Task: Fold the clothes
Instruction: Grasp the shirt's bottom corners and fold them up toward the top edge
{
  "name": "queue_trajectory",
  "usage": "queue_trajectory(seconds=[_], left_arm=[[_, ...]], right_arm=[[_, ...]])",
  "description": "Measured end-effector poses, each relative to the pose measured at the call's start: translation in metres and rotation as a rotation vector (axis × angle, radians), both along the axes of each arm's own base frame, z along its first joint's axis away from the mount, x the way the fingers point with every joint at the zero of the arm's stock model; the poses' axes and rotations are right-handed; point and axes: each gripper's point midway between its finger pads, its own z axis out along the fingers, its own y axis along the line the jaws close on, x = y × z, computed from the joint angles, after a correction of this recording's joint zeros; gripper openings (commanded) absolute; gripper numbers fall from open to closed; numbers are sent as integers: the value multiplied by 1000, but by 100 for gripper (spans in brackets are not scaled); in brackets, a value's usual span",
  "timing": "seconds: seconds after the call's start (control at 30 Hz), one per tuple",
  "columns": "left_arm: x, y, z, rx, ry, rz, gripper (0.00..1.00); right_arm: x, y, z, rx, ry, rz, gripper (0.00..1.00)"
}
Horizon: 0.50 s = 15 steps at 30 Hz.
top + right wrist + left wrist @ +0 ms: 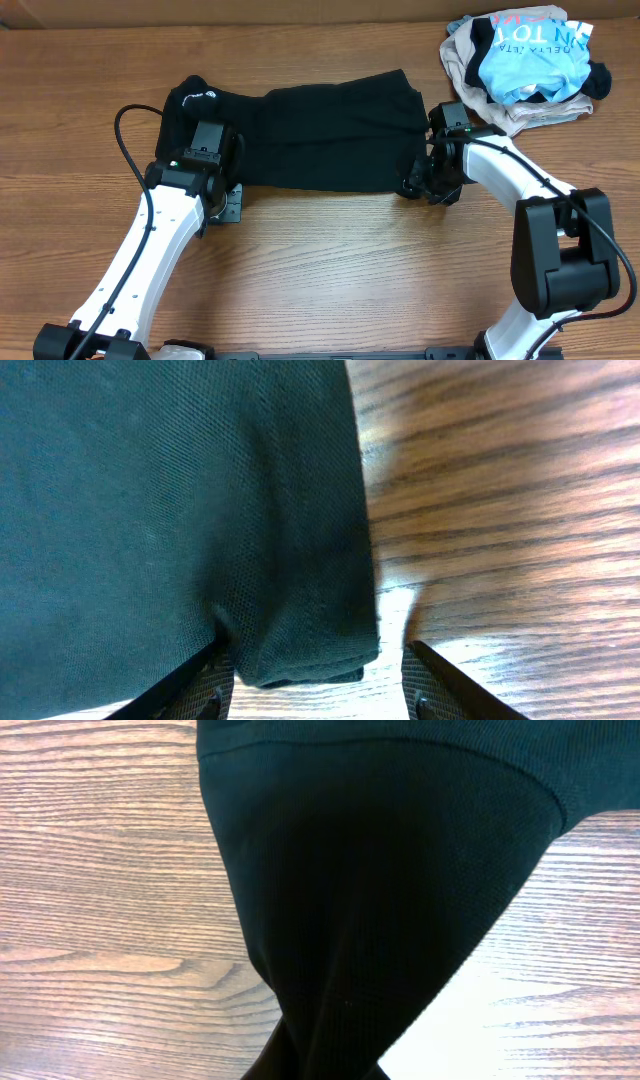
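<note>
The large black soft fabric garment (320, 130) is stretching across the middle of the brown wooden table (330, 270), blocking that strip from left to right. The white-and-black left arm (150, 250) is crossing the near left area and the white-and-black right arm (530, 200) is taking up the near right. Bare wood is lying open between them. A heap of beige and light blue clothes (520, 70) is crowding the far right corner, near the right arm. Beside the right gripper (320, 690), bare wood is lying open past the garment's edge.
</note>
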Motion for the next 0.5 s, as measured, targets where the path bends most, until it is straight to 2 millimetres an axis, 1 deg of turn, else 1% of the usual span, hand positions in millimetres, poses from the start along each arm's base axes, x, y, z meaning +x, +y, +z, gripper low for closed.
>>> queue_trajectory(seconds=[0.1, 0.13, 0.17, 0.2, 0.23, 0.27, 0.3, 0.43, 0.5], left_arm=[[0, 0, 0, 0, 1, 0, 4], [0, 0, 0, 0, 0, 0, 4], [0, 0, 0, 0, 0, 0, 4], [0, 0, 0, 0, 0, 0, 4], [0, 0, 0, 0, 0, 0, 4], [0, 0, 0, 0, 0, 0, 4], [0, 0, 0, 0, 1, 0, 4], [-1, 1, 0, 1, 5, 4, 4], [-4, 4, -1, 3, 19, 17, 4]], right_arm=[[2, 2, -2, 14, -16, -4, 56], [2, 3, -3, 19, -23, -8, 54], [2, 3, -3, 21, -30, -11, 49], [2, 3, -3, 24, -35, -14, 41], [2, 3, -3, 25, -36, -17, 30], [1, 3, -4, 28, -35, -19, 18], [0, 3, -4, 30, -32, -28, 4], [-8, 3, -7, 40, 6, -38, 4], [-18, -1, -6, 41, 52, -46, 4]])
